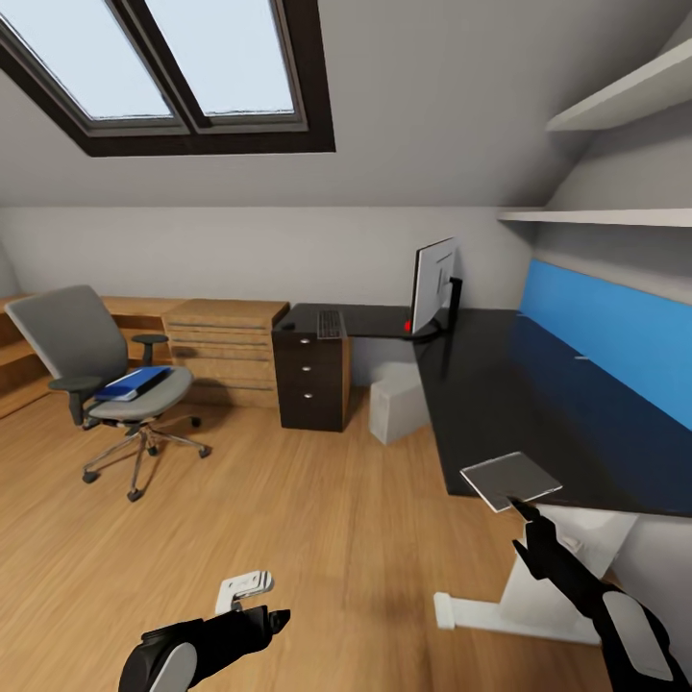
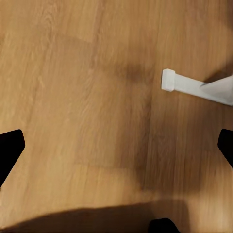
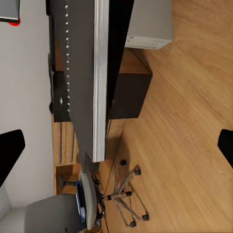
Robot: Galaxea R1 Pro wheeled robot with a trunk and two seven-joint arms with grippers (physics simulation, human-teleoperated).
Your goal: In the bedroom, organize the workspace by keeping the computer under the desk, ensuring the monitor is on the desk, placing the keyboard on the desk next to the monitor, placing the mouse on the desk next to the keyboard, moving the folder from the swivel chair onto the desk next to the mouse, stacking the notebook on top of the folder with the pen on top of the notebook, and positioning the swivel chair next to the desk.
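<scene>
The grey notebook (image 1: pixel 510 479) lies at the front edge of the black desk (image 1: pixel 500 384). My right gripper (image 1: pixel 527 509) is at its near corner, open, and the notebook (image 3: pixel 80 73) runs edge-on between the wide-apart fingers. Over the floor, my left gripper (image 1: pixel 252 601) hangs open and empty. The blue folder (image 1: pixel 133 383) rests on the swivel chair (image 1: pixel 91 375) at the left. The monitor (image 1: pixel 434 284) and keyboard (image 1: pixel 329 324) are on the desk's far wing. Under the desk stands the computer (image 1: pixel 399 404). I cannot make out the mouse or the pen.
The desk's white leg and foot (image 1: pixel 538 586) stand between my arms; the foot (image 2: pixel 194 85) is close to the left gripper. A dark drawer unit (image 1: pixel 310 380) and light oak drawers (image 1: pixel 226 346) line the back wall. Wood floor lies open between chair and desk.
</scene>
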